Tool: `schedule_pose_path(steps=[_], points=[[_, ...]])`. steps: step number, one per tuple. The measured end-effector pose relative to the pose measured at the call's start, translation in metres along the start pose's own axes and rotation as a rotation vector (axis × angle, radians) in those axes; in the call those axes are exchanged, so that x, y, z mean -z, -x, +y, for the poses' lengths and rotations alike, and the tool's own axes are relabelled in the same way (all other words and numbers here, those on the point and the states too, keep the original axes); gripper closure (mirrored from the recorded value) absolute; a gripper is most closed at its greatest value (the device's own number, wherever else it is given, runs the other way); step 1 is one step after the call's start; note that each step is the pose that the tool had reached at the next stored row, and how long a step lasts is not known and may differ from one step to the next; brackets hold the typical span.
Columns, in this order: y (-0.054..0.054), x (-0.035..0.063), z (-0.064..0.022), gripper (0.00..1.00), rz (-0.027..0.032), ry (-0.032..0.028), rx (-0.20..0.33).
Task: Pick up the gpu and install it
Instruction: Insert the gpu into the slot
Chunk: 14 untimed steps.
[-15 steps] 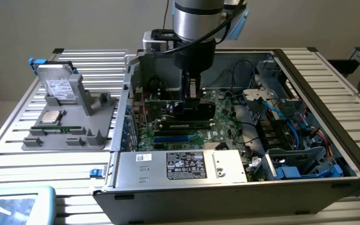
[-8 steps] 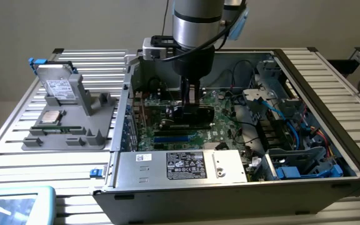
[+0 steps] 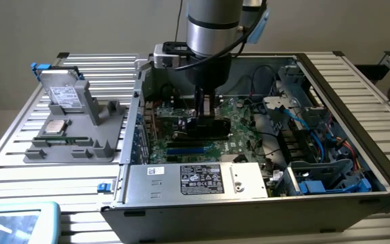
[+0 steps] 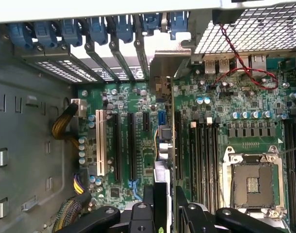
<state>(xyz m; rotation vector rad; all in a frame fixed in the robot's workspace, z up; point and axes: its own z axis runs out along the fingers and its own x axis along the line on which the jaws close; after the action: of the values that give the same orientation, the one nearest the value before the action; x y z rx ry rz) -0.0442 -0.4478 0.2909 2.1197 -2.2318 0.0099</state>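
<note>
Gripping gpu (image 4: 167, 70) edge-on between gripper (image 4: 163, 196) fingers, motherboard (image 4: 225, 107) slots beyond fingertips in wrist view; in exterior view, inside case (image 3: 249, 213) on slatted table (image 3: 19, 168).

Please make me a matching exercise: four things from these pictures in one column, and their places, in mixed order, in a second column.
Things:
1. gpu
2. hard drive
3. memory stick
4. processor socket

Places:
A. lying flat on the grey holder
B. held in the gripper, over the motherboard
C. on the motherboard, empty
D. propped up on the grey holder

Pairs: 1-B, 2-D, 3-A, 4-C
</note>
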Motion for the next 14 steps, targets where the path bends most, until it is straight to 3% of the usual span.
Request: schedule_pose_path(steps=[6,14], points=[[-0.0013,-0.0051,0.0002,0.73,0.0004,0.0052,0.000],[-0.0013,-0.0052,0.0002,0.73,0.0002,0.0054,0.000]])
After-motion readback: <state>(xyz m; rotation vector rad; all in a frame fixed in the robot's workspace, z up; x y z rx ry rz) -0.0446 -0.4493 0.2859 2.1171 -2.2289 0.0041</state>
